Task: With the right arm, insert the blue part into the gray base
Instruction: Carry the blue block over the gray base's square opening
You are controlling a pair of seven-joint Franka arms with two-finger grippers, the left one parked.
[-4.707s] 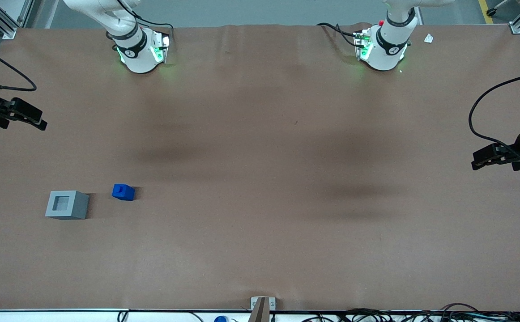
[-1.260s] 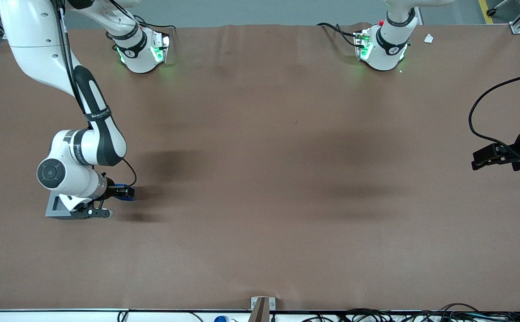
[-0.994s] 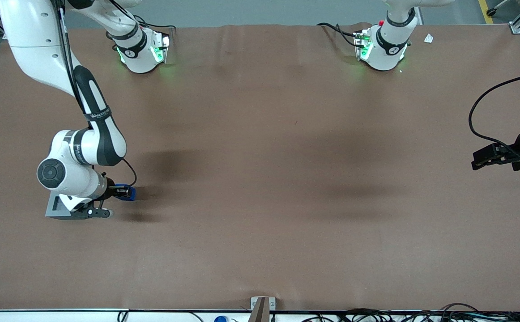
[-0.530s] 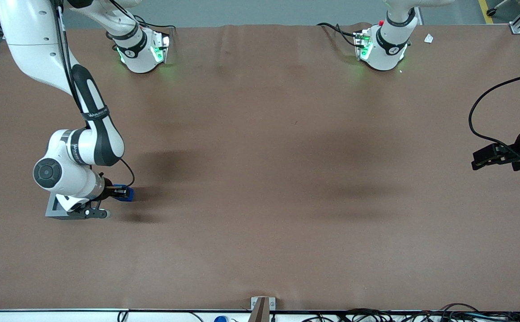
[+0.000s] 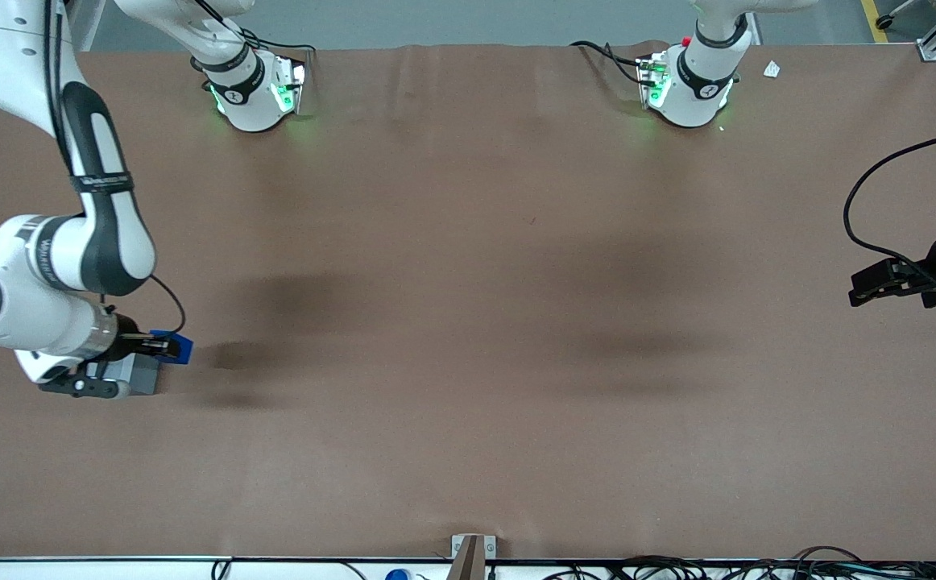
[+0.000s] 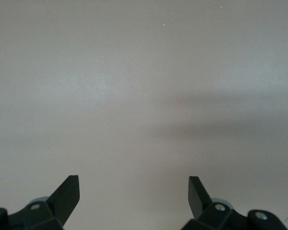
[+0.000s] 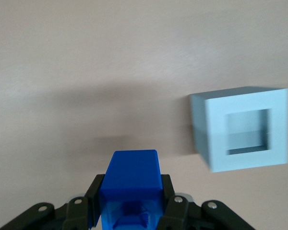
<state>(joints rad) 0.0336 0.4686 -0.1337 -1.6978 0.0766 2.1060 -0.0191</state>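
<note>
My right arm's gripper (image 5: pixel 163 346) is shut on the blue part (image 5: pixel 176 346), a small bright blue block, and holds it lifted off the table at the working arm's end. The wrist view shows the blue part (image 7: pixel 131 184) clamped between the two black fingers (image 7: pixel 93 197). The gray base (image 5: pixel 136 374) sits on the table just under the gripper, mostly covered by the wrist. In the wrist view the gray base (image 7: pixel 244 128) lies apart from the held block, its square recess open and empty.
The brown table cover (image 5: pixel 468 322) stretches wide toward the parked arm's end. Both arm bases (image 5: pixel 254 89) stand at the table edge farthest from the camera. Cables (image 5: pixel 677 568) lie along the nearest edge.
The gripper closed on the blue part on the table, lifted it and carried it sideways toward the gray base. The arm's elbow and wrist swung outward with it.
</note>
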